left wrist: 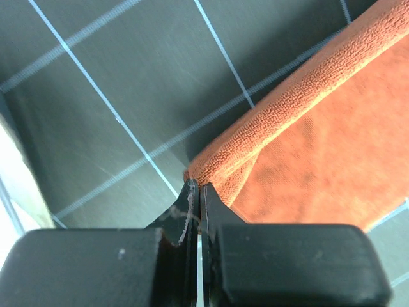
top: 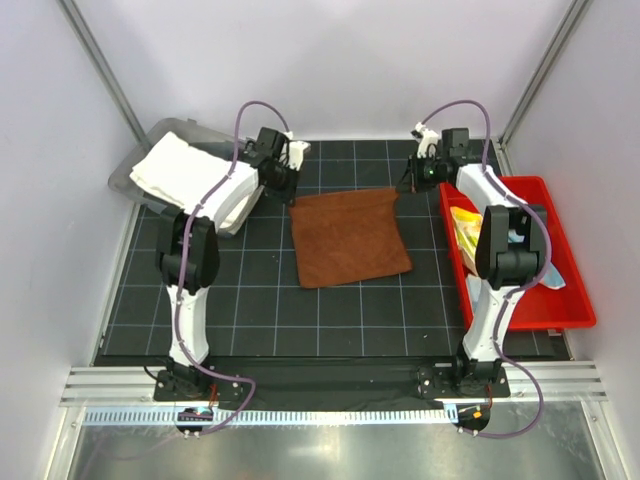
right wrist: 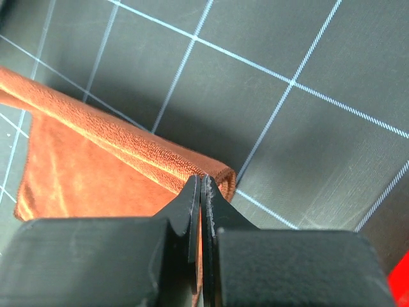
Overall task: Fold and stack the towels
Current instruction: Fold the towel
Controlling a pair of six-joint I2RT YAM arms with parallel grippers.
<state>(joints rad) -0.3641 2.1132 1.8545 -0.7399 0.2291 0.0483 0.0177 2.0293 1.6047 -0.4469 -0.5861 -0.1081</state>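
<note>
- Subject: the small, soft rust-brown towel of looped terry lies spread at the centre of the black gridded mat, with its far hem toward 12 o'clock.
- Grip: my left gripper is pinched tight on the towel's 11 o'clock corner. My right gripper is pinched tight on its 1 o'clock corner.
- Handling, as I judge it: the cloth is light and limp, so it will sag between my two holds. The pile should resist slipping. The corners are the right place to hold, kept level so the hem travels straight.
- Surroundings: a large cream-white terry towel rests in a translucent grey tray at 10 o'clock, just beside my left forearm. A red plastic bin at 3 o'clock holds a yellow towel and a light-blue towel, both partly hidden by my right arm.
- Obstructions: the tray rim and the bin wall flank the work, and I judge a wide elbow swing could meet either.
</note>
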